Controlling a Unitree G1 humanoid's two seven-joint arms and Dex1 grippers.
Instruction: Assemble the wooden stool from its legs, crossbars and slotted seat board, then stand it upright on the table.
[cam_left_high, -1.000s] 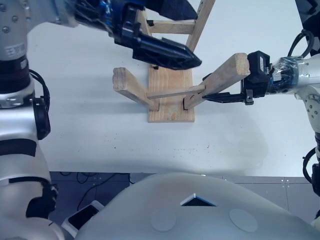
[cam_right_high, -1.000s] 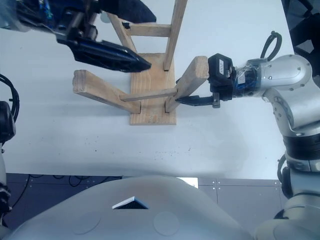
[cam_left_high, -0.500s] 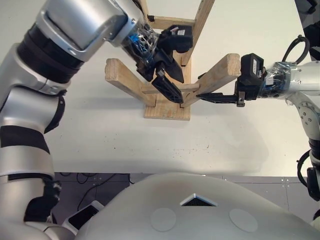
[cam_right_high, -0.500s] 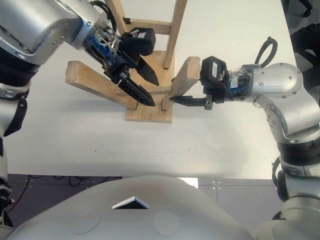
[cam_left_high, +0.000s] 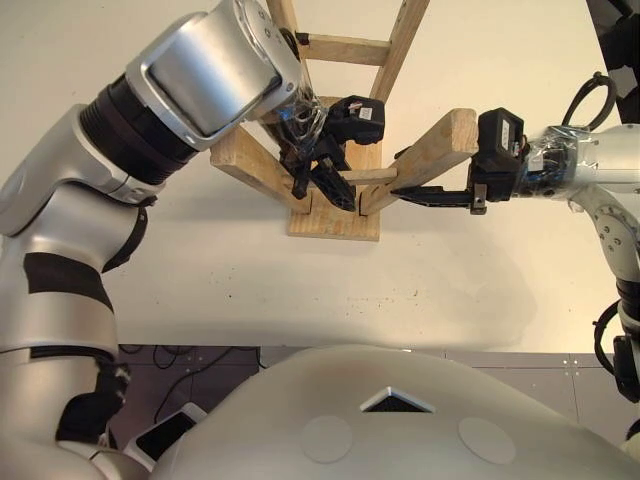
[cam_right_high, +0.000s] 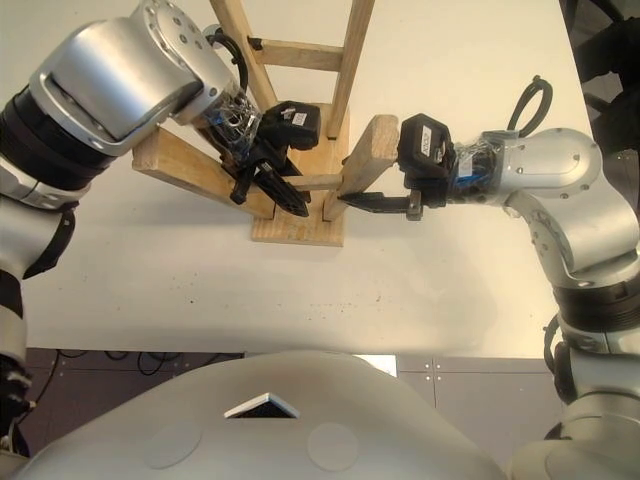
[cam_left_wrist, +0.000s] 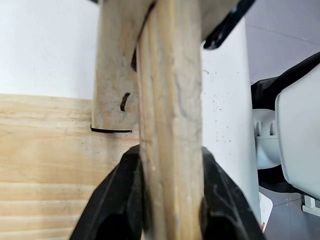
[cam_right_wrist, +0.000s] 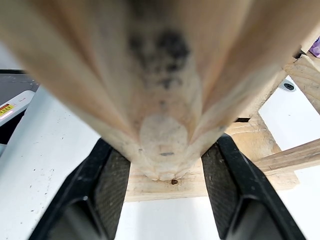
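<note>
The wooden stool lies upside down, its slotted seat board (cam_left_high: 335, 226) flat on the white table (cam_left_high: 190, 270) and its legs pointing up. The near pair is a left leg (cam_left_high: 238, 158) and a right leg (cam_left_high: 440, 145), joined by a thin crossbar (cam_left_high: 375, 176). The far pair carries its own crossbar (cam_left_high: 345, 48). My left gripper (cam_left_high: 338, 186) is shut on the near crossbar (cam_left_wrist: 170, 100), one black finger (cam_left_wrist: 117, 200) on each side. My right gripper (cam_left_high: 402, 192) is shut on the near right leg (cam_right_wrist: 165, 75) about midway up, with its pads (cam_right_wrist: 107, 185) against the wood.
The table's front edge (cam_left_high: 300, 345) runs well below the stool. Open white surface lies to the left and right of the seat board. A dark object (cam_right_high: 600, 30) sits at the far right corner.
My left arm swung down from above the far legs and shut its gripper on the near crossbar. The stool slid slightly to the left. The right gripper kept its hold on the leg.
</note>
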